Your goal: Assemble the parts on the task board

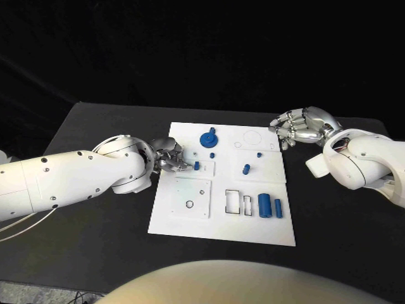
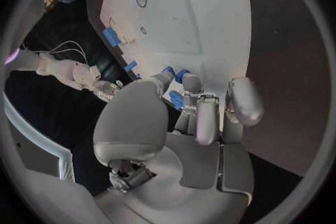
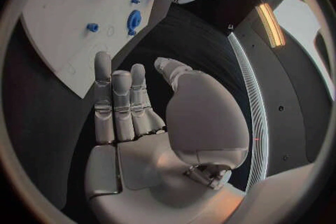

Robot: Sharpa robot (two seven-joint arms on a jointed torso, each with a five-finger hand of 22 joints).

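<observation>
The white task board (image 1: 223, 218) lies in the middle of the table. My left hand (image 1: 171, 157) is at the board's left edge, and its thumb and fingers (image 2: 198, 115) reach toward a small blue peg (image 2: 176, 99), which stands at a small square plate (image 1: 197, 166). On the board are a blue knob (image 1: 208, 138), a short blue peg (image 1: 246, 169), a tiny blue piece (image 1: 258, 154) and two blue cylinders (image 1: 264, 205). My right hand (image 1: 299, 126) hovers off the board's far right corner, its fingers (image 3: 119, 103) bent and part open, holding nothing.
A square plate with a small ring (image 1: 192, 197) lies on the board's left part, and black-outlined slots (image 1: 233, 201) lie beside the cylinders. The black table (image 1: 102, 133) reaches past the board on all sides.
</observation>
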